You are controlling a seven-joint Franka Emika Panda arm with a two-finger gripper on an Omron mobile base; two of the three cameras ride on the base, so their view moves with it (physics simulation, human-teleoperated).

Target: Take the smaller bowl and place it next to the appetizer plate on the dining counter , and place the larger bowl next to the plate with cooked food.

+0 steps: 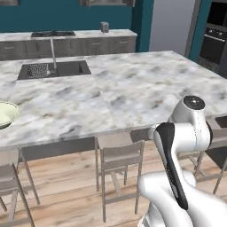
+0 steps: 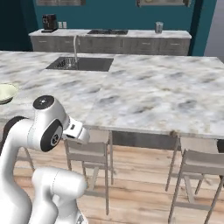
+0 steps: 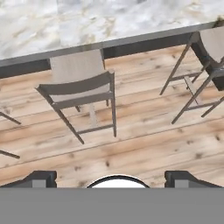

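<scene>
My pincer hangs wide open and empty above the wooden floor facing a grey stool tucked under the marbled desk, where the larger bowl sits at the far left edge.

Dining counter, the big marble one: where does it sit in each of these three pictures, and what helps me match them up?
Left base view: the dining counter spans the middle, edge to edge.
Right base view: it crosses the middle, above the arm.
Hand view: its near edge runs along the top, slightly tilted.
Shared landmark: the grey stool tucked under that near edge, seen in all three views.
</scene>
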